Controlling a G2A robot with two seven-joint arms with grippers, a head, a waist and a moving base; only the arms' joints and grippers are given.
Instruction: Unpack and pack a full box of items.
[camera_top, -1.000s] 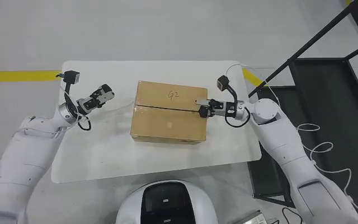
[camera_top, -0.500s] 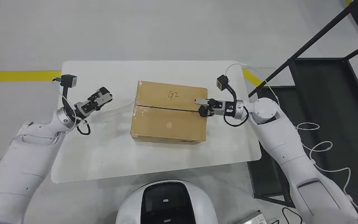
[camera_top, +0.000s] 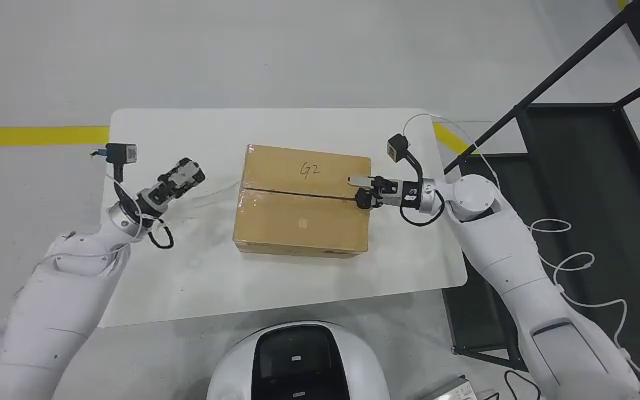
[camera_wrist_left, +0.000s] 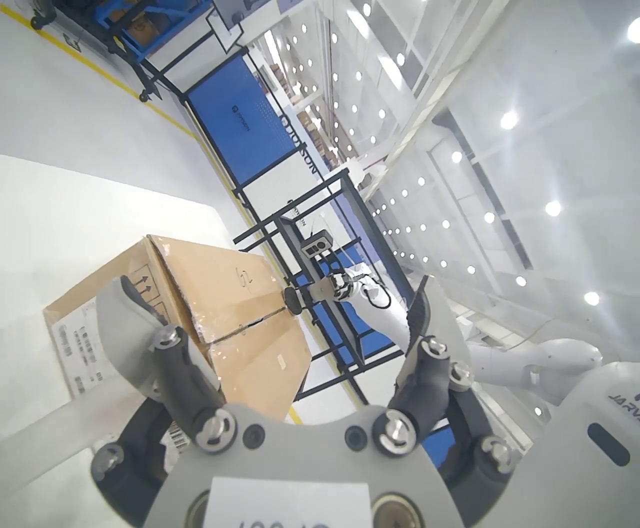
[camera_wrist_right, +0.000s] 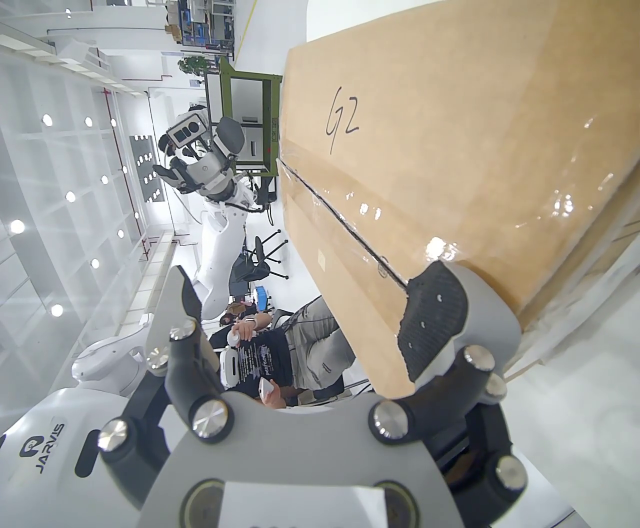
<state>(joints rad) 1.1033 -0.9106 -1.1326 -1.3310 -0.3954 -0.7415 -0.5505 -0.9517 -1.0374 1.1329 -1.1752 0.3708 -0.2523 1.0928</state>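
Note:
A shut brown cardboard box (camera_top: 303, 200) with a taped seam along its top stands in the middle of the white table (camera_top: 180, 280). My right gripper (camera_top: 360, 190) is open at the box's right end, level with the seam. In the right wrist view one of its fingertips (camera_wrist_right: 435, 310) sits against the top edge of the box (camera_wrist_right: 450, 150) where the seam ends. My left gripper (camera_top: 188, 175) hangs open and empty above the table, a short way left of the box. In its own view the left gripper (camera_wrist_left: 272, 300) points toward the box (camera_wrist_left: 220, 300).
A black metal rack (camera_top: 560, 150) stands just off the table's right edge. A yellow line (camera_top: 50, 133) marks the floor at the left. Bare table lies in front of the box and to its left.
The left arm has drawn slightly back toward the robot and turned a little, its gripper still open. The right arm and the box have not moved.

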